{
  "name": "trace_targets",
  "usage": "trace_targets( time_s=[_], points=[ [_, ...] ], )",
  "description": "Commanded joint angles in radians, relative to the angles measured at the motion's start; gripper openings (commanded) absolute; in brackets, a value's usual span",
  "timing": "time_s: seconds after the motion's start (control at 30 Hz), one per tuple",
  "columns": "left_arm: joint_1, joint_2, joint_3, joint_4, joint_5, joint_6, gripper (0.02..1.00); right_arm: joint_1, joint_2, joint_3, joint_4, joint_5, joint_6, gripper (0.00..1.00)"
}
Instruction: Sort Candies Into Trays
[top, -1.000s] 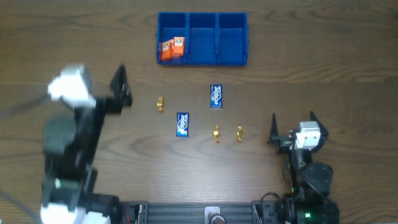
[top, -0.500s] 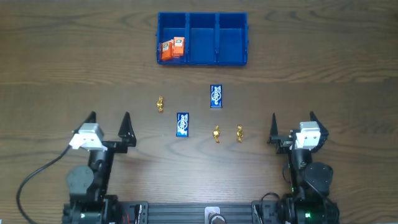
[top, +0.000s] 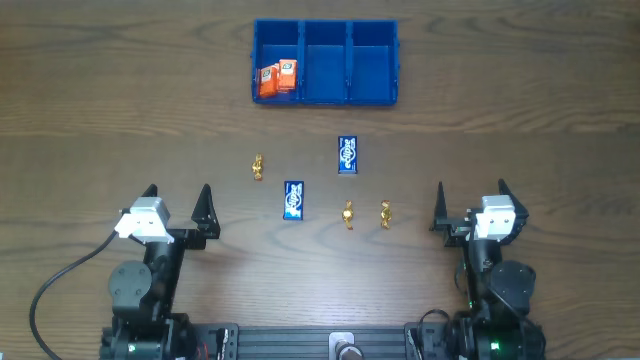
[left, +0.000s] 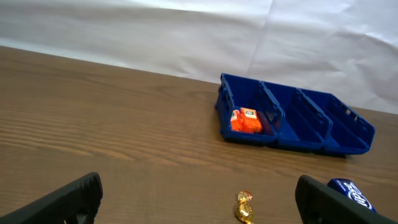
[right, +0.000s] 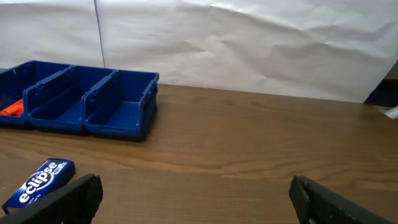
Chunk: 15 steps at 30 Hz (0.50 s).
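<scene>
Left fingers (top: 205, 203) and right fingers (top: 439, 205) spread open, nothing held | orange candies (top: 277, 78) grouped in tray (top: 325, 99) left compartment | blue packs (top: 347, 155), gold candies (top: 348, 215) loose on worktop (top: 560, 130), judged unsorted.

I judge this a lab test bench — wood-grain table (top: 560, 110), white paper backdrop (right: 249, 43) hung behind, blue three-bin tray (top: 325, 62) set out.

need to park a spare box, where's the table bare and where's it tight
Bare wood on both sides of the blue plastic three-bin tray; its middle and right bins are empty. Crowded: the centre, with two blue gum packs and three gold-wrapped candies, and the left bin's orange packs.
</scene>
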Motion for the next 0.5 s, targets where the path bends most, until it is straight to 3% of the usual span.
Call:
trace_targets(
  time_s=[0.03,0.5],
  points=[
    [0.006,-0.008,-0.016,-0.039,0.015,0.021,0.998,-0.005,-0.005,-0.003,-0.005,0.006,0.002,0.998],
    [0.006,-0.008,-0.016,-0.039,0.015,0.021,0.998,-0.005,-0.005,-0.003,-0.005,0.000,0.002,0.998]
  ],
)
